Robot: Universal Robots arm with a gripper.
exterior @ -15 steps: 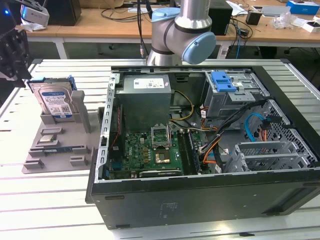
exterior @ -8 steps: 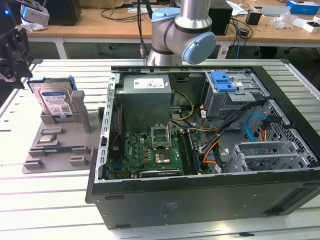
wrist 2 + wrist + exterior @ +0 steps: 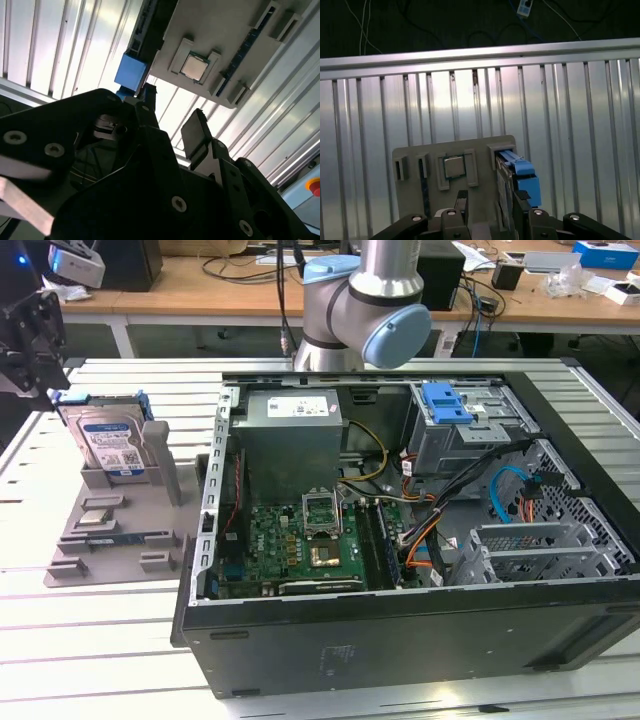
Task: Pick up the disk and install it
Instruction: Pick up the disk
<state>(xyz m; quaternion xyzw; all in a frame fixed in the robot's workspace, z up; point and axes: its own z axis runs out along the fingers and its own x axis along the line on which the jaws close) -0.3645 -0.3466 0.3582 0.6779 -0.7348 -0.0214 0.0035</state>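
Observation:
The disk (image 3: 110,440) is a silver drive with a blue-and-white label and blue side rails. It stands on edge in a slot of the grey holder (image 3: 110,530) at the exterior view's left. My black gripper (image 3: 40,350) hangs just above and to the left of the disk's top edge, apart from it. In the first wrist view the gripper (image 3: 490,199) is open, with the disk (image 3: 519,172) close to one fingertip (image 3: 520,202). In the second wrist view the gripper (image 3: 171,106) also shows a bare gap between its tips, near the disk's blue rail (image 3: 131,72).
An open computer case (image 3: 400,640) lies at the exterior view's right, with a motherboard, cables and a drive cage carrying a blue bracket (image 3: 447,403). My arm's base (image 3: 365,300) stands behind it. The holder also carries a processor chip (image 3: 454,166). Ribbed metal tabletop (image 3: 90,640) lies all around.

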